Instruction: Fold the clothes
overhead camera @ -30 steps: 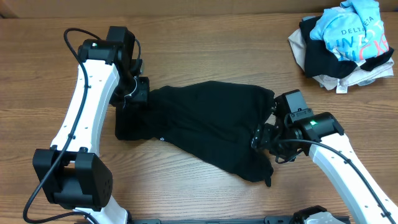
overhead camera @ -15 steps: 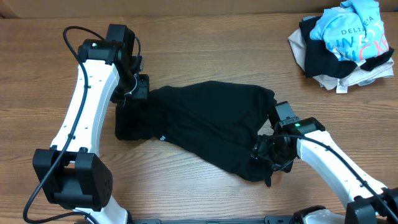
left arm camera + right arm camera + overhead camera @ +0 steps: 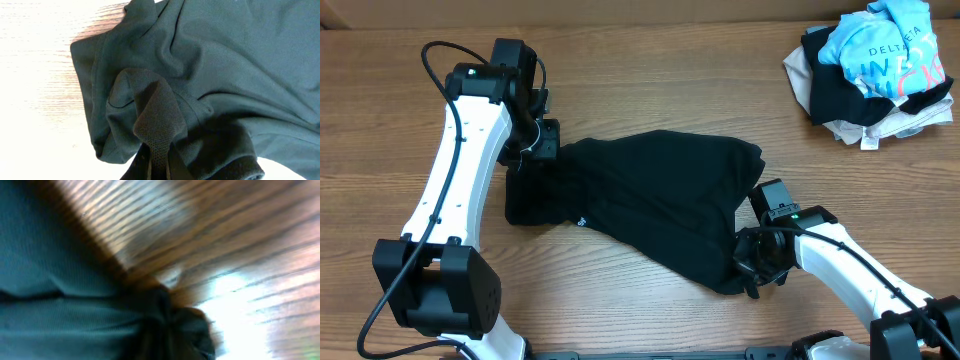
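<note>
The wooden desk carries a black shirt at its middle and a clothes pile far right. The left arm reaches the shirt's left end, the left fingers pinching a fold. The right arm lies low at the near right hem; whether the right fingers grip, I cannot tell.

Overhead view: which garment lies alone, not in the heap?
The black polo shirt, spread at mid-table. The light-blue tee and the beige garment are bunched together in the heap at the top right corner.
</note>
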Controlling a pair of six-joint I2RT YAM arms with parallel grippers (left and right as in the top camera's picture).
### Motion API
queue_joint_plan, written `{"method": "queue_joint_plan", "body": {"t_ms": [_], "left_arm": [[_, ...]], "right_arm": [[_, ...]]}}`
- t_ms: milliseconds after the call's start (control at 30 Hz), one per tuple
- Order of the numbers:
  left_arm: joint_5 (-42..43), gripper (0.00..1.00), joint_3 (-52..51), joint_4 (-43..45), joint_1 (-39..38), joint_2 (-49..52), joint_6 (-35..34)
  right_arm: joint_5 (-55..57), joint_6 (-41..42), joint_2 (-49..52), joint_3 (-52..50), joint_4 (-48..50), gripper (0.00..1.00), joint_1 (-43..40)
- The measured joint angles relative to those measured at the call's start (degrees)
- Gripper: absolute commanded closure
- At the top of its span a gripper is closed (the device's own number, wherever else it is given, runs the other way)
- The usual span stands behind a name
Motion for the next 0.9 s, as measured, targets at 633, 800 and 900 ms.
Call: {"method": "queue_joint_plan", "body": {"t_ms": [633, 800, 900], "left_arm": [[2.2, 0.96, 17.5, -4.1, 11.3, 0.0, -0.3], [2.8, 0.96, 25.4, -5.9, 11.5, 0.0, 0.2], [3.0, 0.96, 30.1, -7.1, 11.5, 0.0, 0.3]], "right_arm": [[3.1, -13.5, -7.5, 25.1, -10.0, 0.96, -10.9], [4.3, -19.2, -7.5, 31.3, -10.4, 0.96, -10.9], [6.7, -21.2, -7.8, 34.2, -10.3, 0.96, -10.9]]}}
